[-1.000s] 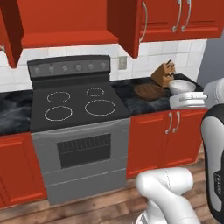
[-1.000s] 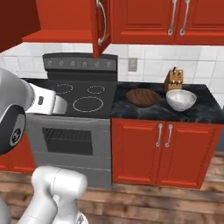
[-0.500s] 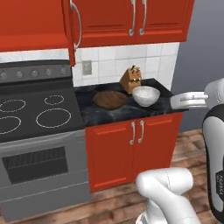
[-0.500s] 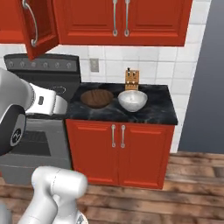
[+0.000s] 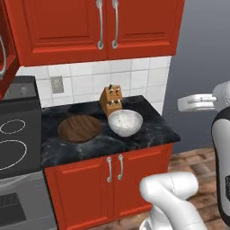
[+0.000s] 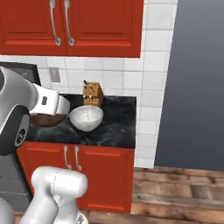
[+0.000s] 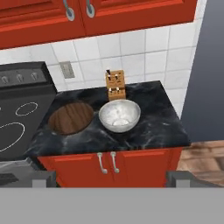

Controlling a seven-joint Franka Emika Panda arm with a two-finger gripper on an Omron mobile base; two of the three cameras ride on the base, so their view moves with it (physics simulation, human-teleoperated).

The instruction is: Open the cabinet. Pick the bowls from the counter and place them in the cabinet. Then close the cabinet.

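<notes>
Now the end effector [image 7: 109, 183] hangs wide open and empty, well back from the bench [image 7: 162, 124]. Grey bowl [image 7: 119, 115] sits beside the wooden bowl [image 7: 71, 117], knife block [image 7: 115, 85] just behind. Descending carelessly could clip that block or nudge one bowl into the other. Left base view catches the open cabinet door [image 5: 5, 49]; hand view doesn't.

On the tabletop [image 5: 148, 134] two bowls sit side by side — wood-grain bowl [image 5: 80, 128] left, stone-look bowl [image 5: 125, 122] right; knife block [image 5: 111, 99] just behind it; stovetop [image 5: 13, 143] further left.
</notes>
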